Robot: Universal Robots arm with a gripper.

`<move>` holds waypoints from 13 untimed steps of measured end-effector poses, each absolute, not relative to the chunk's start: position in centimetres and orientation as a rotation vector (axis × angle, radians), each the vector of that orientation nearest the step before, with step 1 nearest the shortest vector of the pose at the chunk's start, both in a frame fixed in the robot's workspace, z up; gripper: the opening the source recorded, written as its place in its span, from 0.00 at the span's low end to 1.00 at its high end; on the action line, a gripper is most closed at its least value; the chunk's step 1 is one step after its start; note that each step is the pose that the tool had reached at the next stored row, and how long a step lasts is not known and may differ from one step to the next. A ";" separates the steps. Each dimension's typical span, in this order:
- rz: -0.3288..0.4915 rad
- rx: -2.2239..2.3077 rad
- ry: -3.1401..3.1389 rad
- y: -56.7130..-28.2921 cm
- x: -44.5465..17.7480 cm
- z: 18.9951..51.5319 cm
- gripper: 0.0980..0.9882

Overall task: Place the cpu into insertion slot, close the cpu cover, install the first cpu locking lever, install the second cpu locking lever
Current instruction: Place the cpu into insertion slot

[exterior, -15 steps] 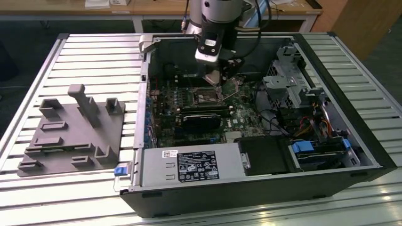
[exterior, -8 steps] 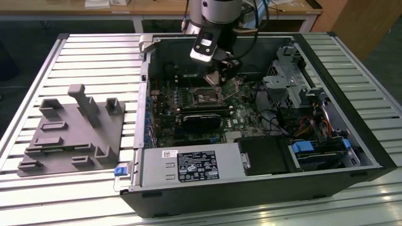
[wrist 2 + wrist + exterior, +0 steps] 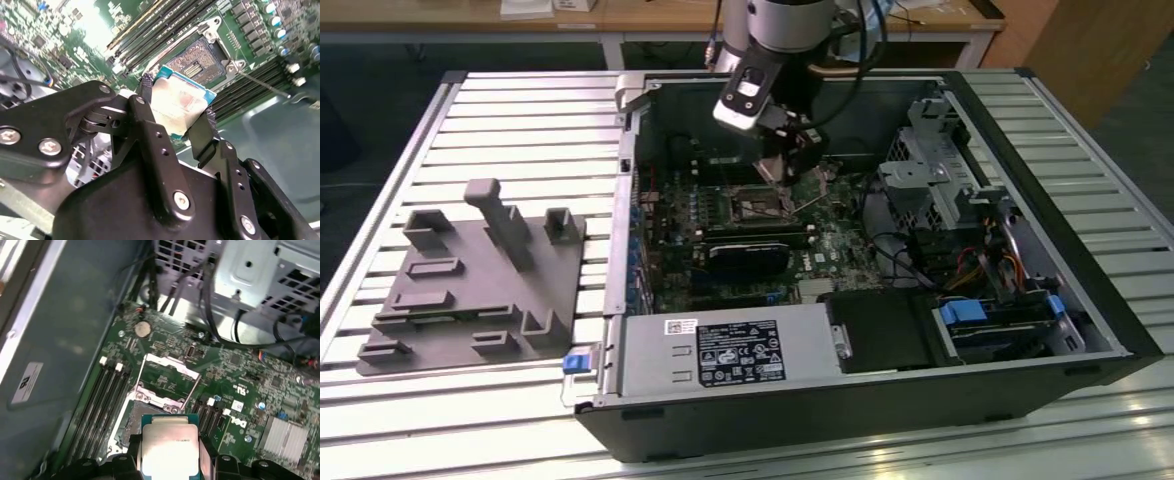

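My gripper point(image 3: 177, 107) is shut on the cpu point(image 3: 181, 102), a flat square chip with a silvery top and a blue-green edge, held by two opposite sides between black fingers point(image 3: 146, 92). In the first wrist view the cpu point(image 3: 169, 449) hangs over the near edge of the insertion slot point(image 3: 131, 417), whose dark centre is partly hidden behind it. The slot point(image 3: 196, 61) lies bare a short way beyond the chip. The cpu cover point(image 3: 167, 376), a thin metal frame, is swung open past the slot. A thin locking lever point(image 3: 262, 84) sticks out beside the socket. In the exterior view the gripper point(image 3: 783, 160) hovers above the slot point(image 3: 761, 208).
The open computer case point(image 3: 1014, 130) lies on a slatted table. A black graphics card point(image 3: 750, 255) sits just beside the socket, a labelled power supply point(image 3: 727, 352) below it, and a drive cage point(image 3: 927, 185) at the exterior view's right. Memory slots point(image 3: 102, 400) flank the socket. A grey fixture point(image 3: 474, 280) rests outside.
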State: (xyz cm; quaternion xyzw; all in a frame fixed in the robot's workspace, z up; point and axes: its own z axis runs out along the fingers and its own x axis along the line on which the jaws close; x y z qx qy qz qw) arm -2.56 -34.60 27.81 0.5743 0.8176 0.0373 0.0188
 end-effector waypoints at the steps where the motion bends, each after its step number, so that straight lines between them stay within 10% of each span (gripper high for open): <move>1: 0.115 1.805 2.521 -34.6 -2.6 27.8 0.50; 13: 0.107 2.033 2.332 -34.6 -2.6 26.8 0.50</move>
